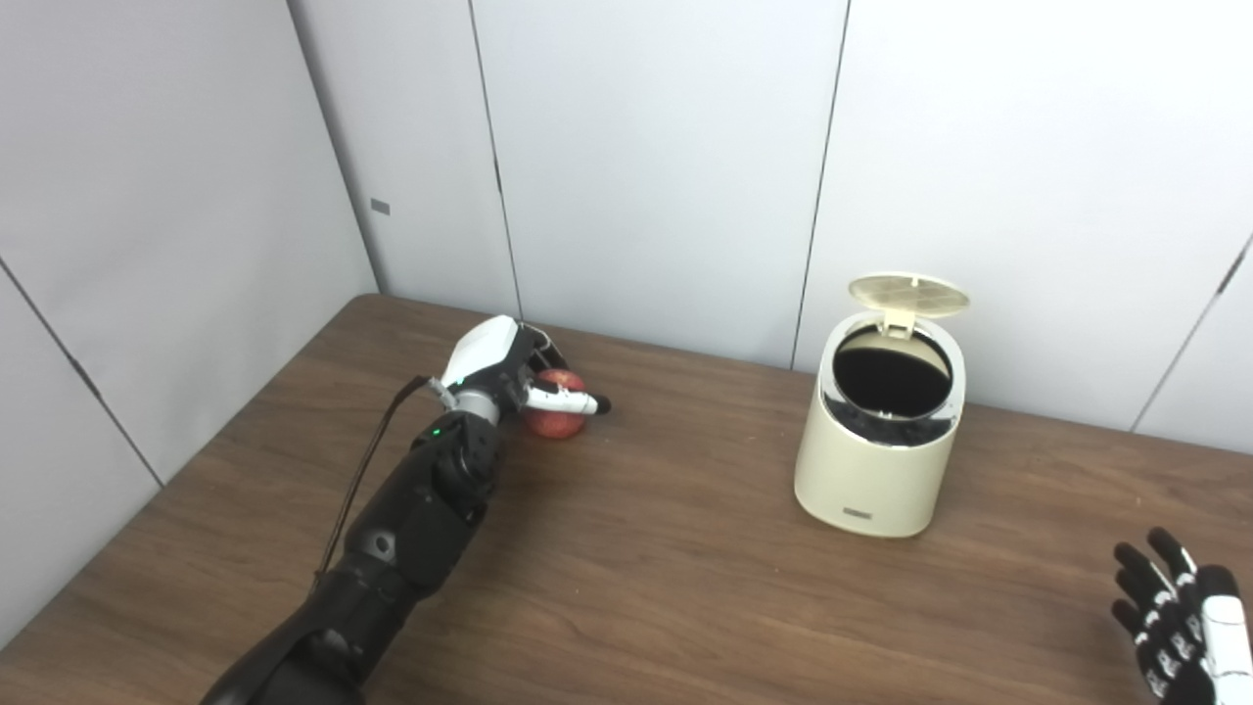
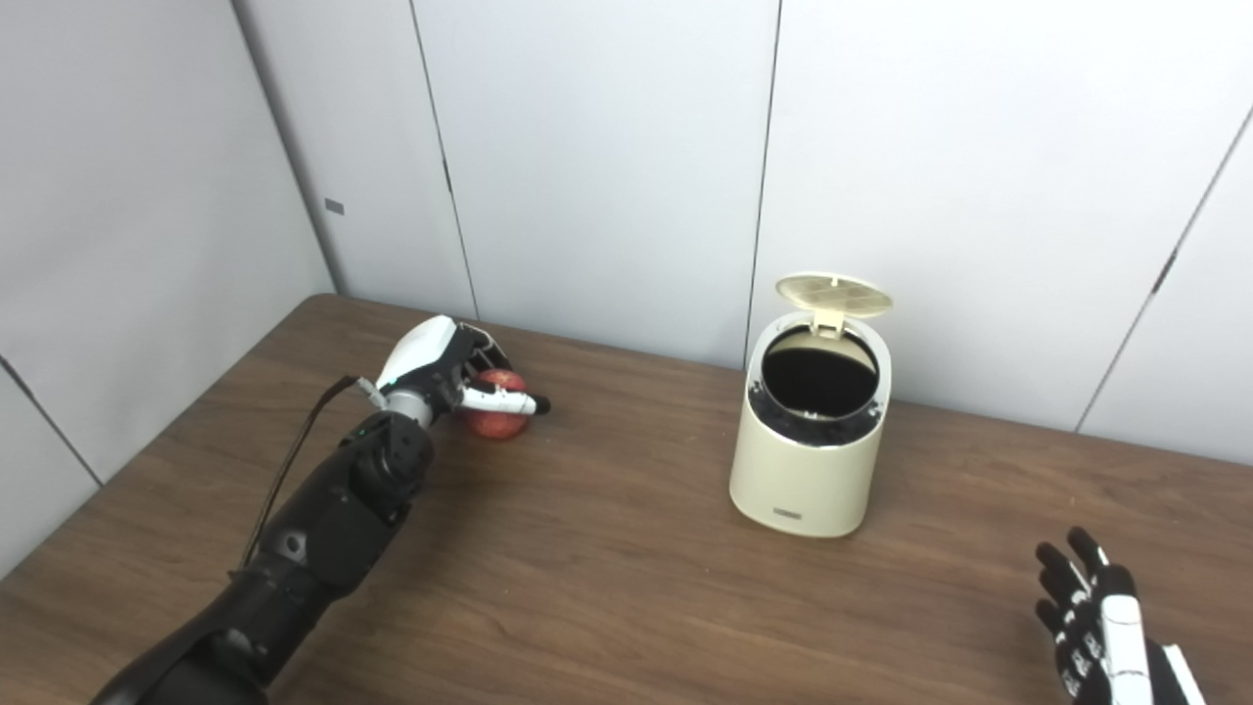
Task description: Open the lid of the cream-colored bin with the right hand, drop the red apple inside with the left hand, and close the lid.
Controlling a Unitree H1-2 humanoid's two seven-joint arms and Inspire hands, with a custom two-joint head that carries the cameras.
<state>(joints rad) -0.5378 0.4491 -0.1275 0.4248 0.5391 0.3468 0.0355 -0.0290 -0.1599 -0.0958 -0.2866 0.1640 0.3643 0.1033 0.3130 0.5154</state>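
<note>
The cream-colored bin (image 1: 876,460) stands on the wooden table toward the back right, its round lid (image 1: 908,295) flipped up and its dark inside showing. A red apple (image 1: 556,414) rests on the table at the back left. My left hand (image 1: 509,372) is around it, thumb across its front and fingers behind; the apple still sits on the table top. My right hand (image 1: 1180,619) is low at the front right corner, fingers spread, holding nothing, well apart from the bin.
Grey wall panels (image 1: 646,166) close off the table (image 1: 636,568) at the back and on the left. A black cable (image 1: 367,470) runs along my left forearm.
</note>
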